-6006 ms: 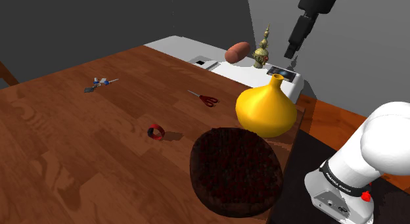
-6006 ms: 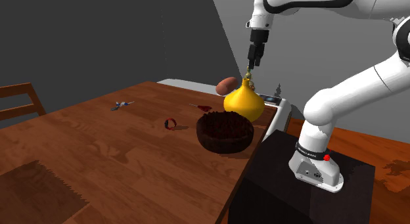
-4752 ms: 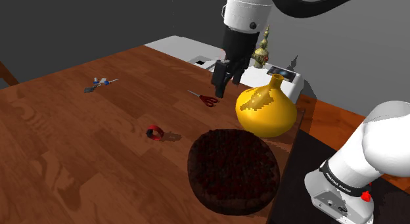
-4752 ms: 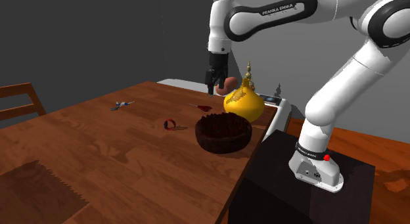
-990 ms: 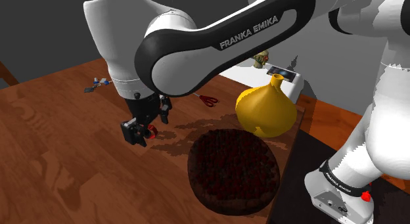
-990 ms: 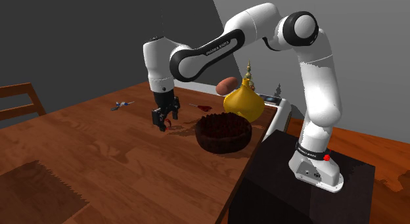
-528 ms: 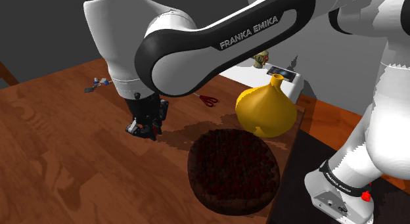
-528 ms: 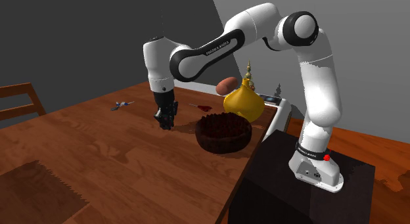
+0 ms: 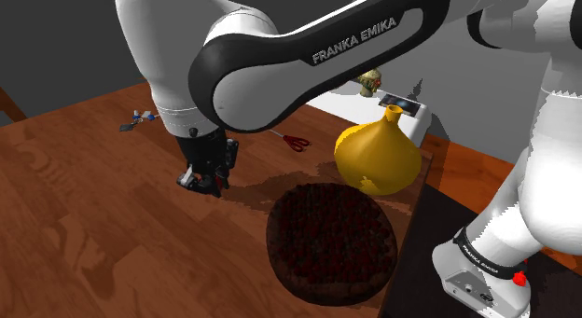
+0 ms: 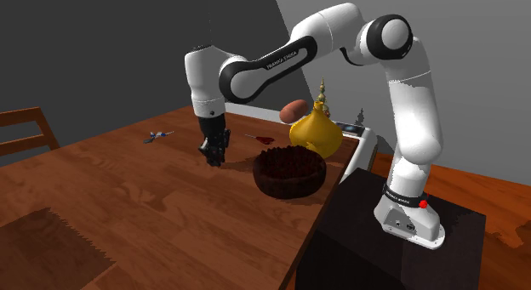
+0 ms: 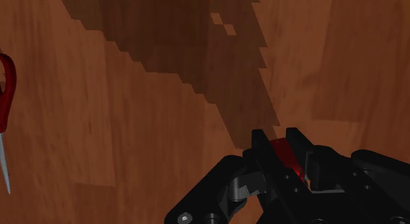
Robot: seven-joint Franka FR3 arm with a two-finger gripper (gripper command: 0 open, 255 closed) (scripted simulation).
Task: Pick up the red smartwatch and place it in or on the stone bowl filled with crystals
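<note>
Tool (image 11: 276, 136) was clamped on the red watch (image 11: 289, 160) down at the tabletop (image 9: 84, 223), so the grasp looked done, with the lift and carry to the dark bowl (image 9: 331, 241) nearby left to do.

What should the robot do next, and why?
Probably lift straight up. The black pincer is shut on the red smartwatch, low at the brown wooden table, and the dark round bowl stands beside it, so the watch must clear its rim.

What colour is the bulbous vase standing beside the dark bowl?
Golden yellow; the vase shows best in the shoulder view.
</note>
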